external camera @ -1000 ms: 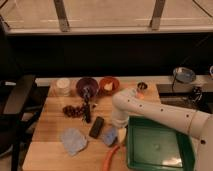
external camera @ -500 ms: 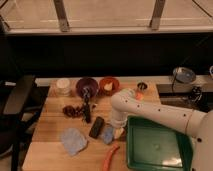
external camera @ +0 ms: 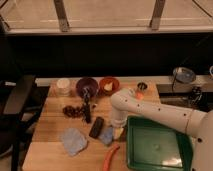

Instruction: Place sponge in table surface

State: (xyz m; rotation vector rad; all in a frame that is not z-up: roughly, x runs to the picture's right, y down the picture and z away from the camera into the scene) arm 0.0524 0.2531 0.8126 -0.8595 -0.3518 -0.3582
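Observation:
The light-blue sponge (external camera: 106,135) lies on the wooden table surface (external camera: 50,120), touching the right side of a black bar-shaped object (external camera: 96,127). My gripper (external camera: 117,129) hangs from the white arm (external camera: 150,111) that reaches in from the right. It is right beside the sponge's right edge, low over the table. Whether it holds the sponge does not show. A larger grey-blue cloth pad (external camera: 73,141) lies to the left of the sponge.
A green tray (external camera: 155,146) sits at the front right and an orange carrot-like stick (external camera: 111,156) below the sponge. Dark grapes (external camera: 74,111), a purple bowl (external camera: 86,86), an orange bowl (external camera: 108,85), a white cup (external camera: 63,86) and a small can (external camera: 142,87) stand behind. A dark chair (external camera: 17,102) is at the left.
The arm's lower end and the sponge have shifted slightly left and back, toward the black bar. Everything else is unmoved.

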